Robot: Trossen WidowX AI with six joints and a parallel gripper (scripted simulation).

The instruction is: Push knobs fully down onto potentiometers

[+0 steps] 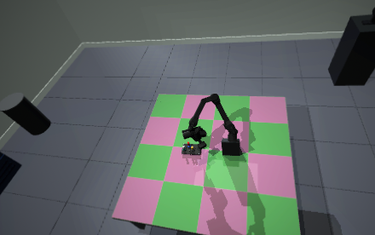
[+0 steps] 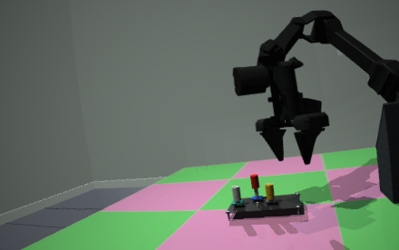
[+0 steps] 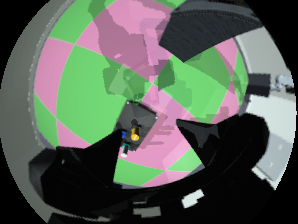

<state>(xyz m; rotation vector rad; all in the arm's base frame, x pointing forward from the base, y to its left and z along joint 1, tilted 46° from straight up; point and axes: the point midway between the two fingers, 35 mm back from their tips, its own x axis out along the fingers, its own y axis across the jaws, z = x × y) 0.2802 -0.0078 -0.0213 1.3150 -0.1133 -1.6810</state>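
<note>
The dark circuit board (image 1: pixel 192 151) (image 2: pixel 281 209) (image 3: pixel 143 118) stands on short legs. The red knob (image 1: pixel 188 143) (image 2: pixel 255 181) stands high, with bare shaft showing between it and its blue potentiometer (image 2: pixel 257 197) (image 3: pixel 123 134). The white knob (image 2: pixel 236 193) (image 3: pixel 124 154) stands upright close above its teal potentiometer (image 2: pixel 238 204). The orange knob (image 1: pixel 192 147) (image 2: pixel 270 192) (image 3: pixel 135 135) stands upright low over its dark base, with no clear gap. My gripper (image 2: pixel 295 161) (image 3: pixel 149 126) is open and empty, above the board and to the right of the knobs in the exterior view. A finger hides the red knob in the wrist view.
The arm's base (image 1: pixel 231 147) (image 2: pixel 391 158) stands right of the board on the pink and green checkered table (image 1: pixel 268 170) (image 2: pixel 113 231). A dark cylinder (image 1: pixel 25 115) and a tall dark box (image 1: pixel 351 53) are away from the table.
</note>
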